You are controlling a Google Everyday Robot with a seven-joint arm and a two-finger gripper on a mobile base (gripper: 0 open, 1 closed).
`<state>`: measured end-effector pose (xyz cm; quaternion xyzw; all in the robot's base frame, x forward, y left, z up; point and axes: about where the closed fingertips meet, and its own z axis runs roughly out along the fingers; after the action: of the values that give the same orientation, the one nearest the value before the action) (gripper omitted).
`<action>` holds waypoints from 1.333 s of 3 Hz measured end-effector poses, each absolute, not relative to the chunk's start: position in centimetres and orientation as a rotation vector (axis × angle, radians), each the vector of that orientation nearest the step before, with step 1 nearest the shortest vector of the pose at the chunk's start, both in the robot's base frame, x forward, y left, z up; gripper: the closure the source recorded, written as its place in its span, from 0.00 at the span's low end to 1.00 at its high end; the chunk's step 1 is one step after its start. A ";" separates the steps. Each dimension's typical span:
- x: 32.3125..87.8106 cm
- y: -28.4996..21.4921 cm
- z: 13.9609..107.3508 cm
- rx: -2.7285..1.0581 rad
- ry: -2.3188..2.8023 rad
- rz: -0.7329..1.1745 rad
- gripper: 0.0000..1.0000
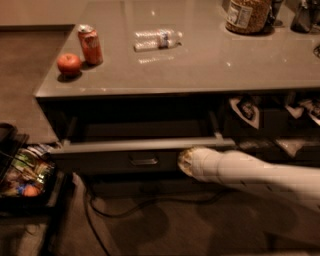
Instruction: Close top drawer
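Observation:
The top drawer (105, 159) is a wide, shallow dark-grey drawer under the counter, pulled partly out, with a small metal pull handle (144, 161) at the middle of its flat front. Its inside is dark and mostly hidden. My gripper (184, 162) is at the tip of the white arm that comes in from the lower right. It rests against the drawer front, just right of the handle. The shut fingers show at the arm's rounded end.
On the grey countertop (200, 65) stand a red apple (69, 64), a red can (90, 44), a lying water bottle (157, 40) and a jar (248, 15). A black bin of snacks (22, 175) sits at left. A cable (150, 207) lies under the drawer.

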<state>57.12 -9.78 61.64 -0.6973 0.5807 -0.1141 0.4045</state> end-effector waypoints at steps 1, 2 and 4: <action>60.2 -10.3 61.7 -1.750 1.442 -0.340 1.00; 61.1 -10.5 61.7 -1.743 1.437 -0.359 1.00; 67.0 -13.0 63.4 -1.681 1.406 -0.531 1.00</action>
<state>67.01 -13.03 63.43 -0.6736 0.5632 -0.2128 0.4288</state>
